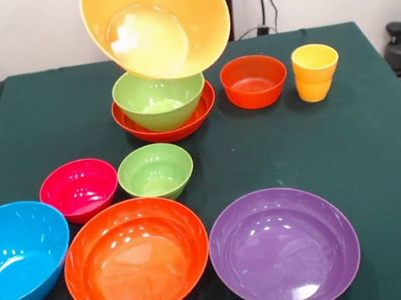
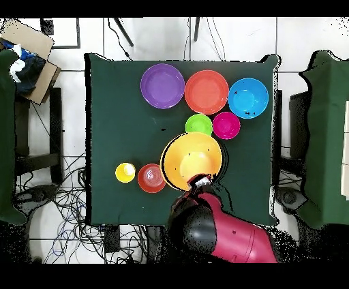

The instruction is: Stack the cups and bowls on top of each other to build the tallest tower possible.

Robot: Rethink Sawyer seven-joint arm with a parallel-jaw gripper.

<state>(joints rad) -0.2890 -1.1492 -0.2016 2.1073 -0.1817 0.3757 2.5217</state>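
- A large orange bowl (image 1: 157, 23) is seen tilted at the upper centre of the front view, above a lime bowl (image 1: 159, 97) nested in a wide red-orange bowl (image 1: 166, 117).
- In the overhead view the arm (image 2: 218, 232) reaches up from the bottom to the orange bowl's lower rim; the hand (image 2: 198, 183) is mostly hidden, but it is clamped on the rim, holding the bowl up.
- The bowls are judged light, stiff and glossy, hence slippery; a thin rim pinch seems the only hold, and the tilt suggests swinging.
- The yellow cup stands at the upper right, beside a small red-orange bowl (image 1: 253, 80); the wall just below the lip would probably be taken.
- On the counter (image 1: 383, 135), magenta (image 1: 78, 189), small lime (image 1: 156, 171), blue (image 1: 14, 254), orange-red (image 1: 136, 256) and purple (image 1: 284, 248) bowls lie unstacked across the lower half.
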